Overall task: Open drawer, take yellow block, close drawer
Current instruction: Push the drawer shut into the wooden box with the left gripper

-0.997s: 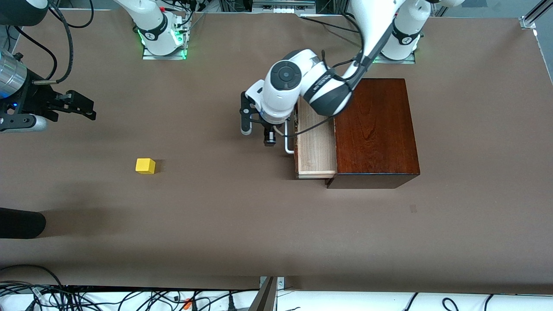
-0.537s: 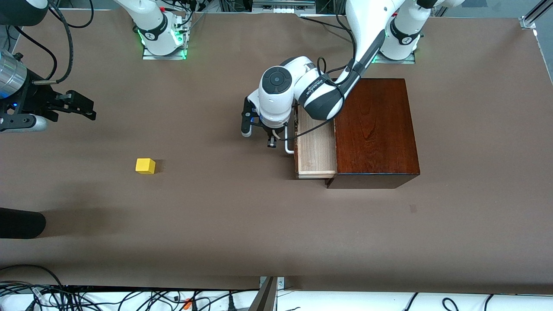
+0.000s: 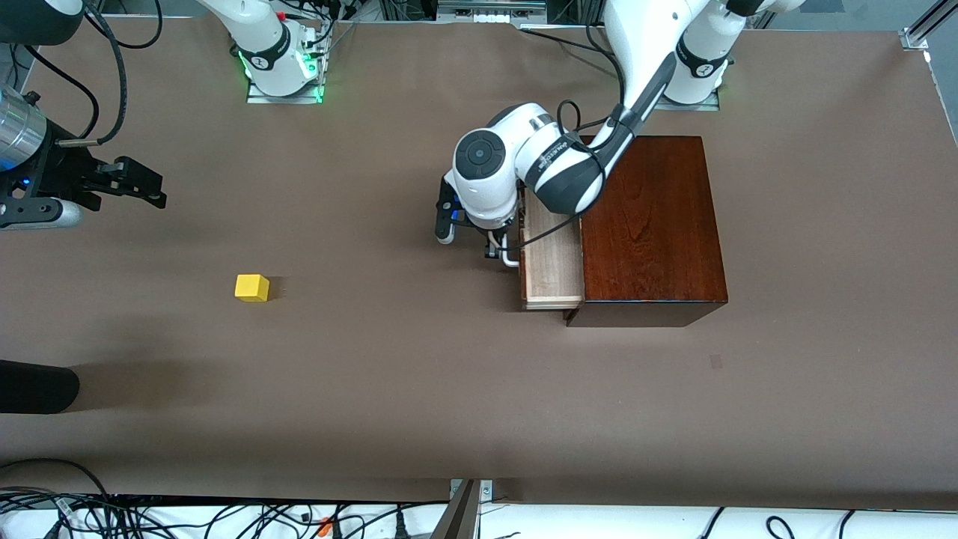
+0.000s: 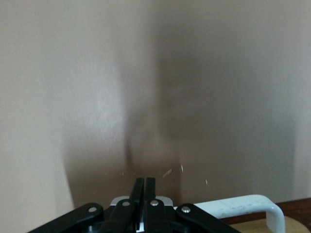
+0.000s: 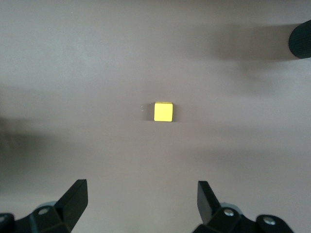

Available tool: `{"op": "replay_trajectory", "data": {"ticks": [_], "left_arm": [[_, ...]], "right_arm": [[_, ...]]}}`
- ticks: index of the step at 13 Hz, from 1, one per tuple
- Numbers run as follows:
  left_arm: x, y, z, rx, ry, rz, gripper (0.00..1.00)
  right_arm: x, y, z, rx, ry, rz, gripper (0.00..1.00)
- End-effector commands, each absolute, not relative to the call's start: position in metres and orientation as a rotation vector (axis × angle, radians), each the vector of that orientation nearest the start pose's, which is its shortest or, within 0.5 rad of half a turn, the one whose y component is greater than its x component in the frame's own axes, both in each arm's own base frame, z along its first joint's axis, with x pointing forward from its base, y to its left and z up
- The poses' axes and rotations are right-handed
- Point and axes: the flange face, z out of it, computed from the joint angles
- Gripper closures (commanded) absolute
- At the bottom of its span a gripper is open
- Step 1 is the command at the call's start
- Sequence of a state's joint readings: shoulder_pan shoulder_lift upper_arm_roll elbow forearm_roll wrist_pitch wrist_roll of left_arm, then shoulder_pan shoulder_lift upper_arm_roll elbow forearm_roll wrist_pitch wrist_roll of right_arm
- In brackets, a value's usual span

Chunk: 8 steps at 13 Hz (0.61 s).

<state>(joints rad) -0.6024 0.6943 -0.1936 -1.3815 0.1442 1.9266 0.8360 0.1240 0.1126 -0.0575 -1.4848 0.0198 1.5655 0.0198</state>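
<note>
Drawer (image 3: 552,262) is part-way out of the mahogany box (image 3: 647,224), sliding away from the right arm's end of the table. Pale wood tray shows, nothing visible in the part I can see.

Left gripper (image 3: 497,253) sits at the white handle (image 3: 510,257), fingers (image 4: 144,194) pinched fully together with nothing between them. In the left wrist view the closed tips are just beside the bar (image 4: 243,206), against it or nearly so; can't tell if there's contact. So it's not clamping the handle. Looks like a shove with shut fingers.

Key relation: drawer's travel axis runs along the table's length, box toward the left arm's end, handle facing the right arm's end. Gripper is on the handle's outer face, so any push toward the box closes it. Left arm is the only one near.

Yellow block (image 3: 251,287) is on the bare table, well apart from the drawer, toward the right arm's end. Right gripper (image 5: 141,199) hangs over that end with jaws spread wide and empty, block centred ahead of them in its wrist view. The right arm waits.

My read: closing step, block not yet lifted.
</note>
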Motion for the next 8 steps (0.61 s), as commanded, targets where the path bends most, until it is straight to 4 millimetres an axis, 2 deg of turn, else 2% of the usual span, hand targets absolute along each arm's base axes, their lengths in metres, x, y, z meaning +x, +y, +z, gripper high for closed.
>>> {"op": "replay_trajectory", "data": {"ticks": [1, 3, 5, 8], "left_arm": [[0.541, -0.447, 0.303, -2.026, 2.335, 0.369, 0.93], [0.555, -0.423, 0.295, -2.008, 2.362, 0.415, 0.92], [0.571, -0.399, 0.298, -2.012, 2.374, 0.429, 0.92], [0.574, -0.398, 0.301, -2.012, 2.381, 0.419, 0.91]], "right_arm": [[0.588, 0.041, 0.603, -3.118, -0.091, 0.037, 0.0], [0.588, 0.041, 0.603, -3.118, -0.091, 0.037, 0.0], [0.587, 0.041, 0.604, -3.118, -0.091, 0.034, 0.0], [0.587, 0.041, 0.604, -3.118, -0.089, 0.034, 0.0]]}}
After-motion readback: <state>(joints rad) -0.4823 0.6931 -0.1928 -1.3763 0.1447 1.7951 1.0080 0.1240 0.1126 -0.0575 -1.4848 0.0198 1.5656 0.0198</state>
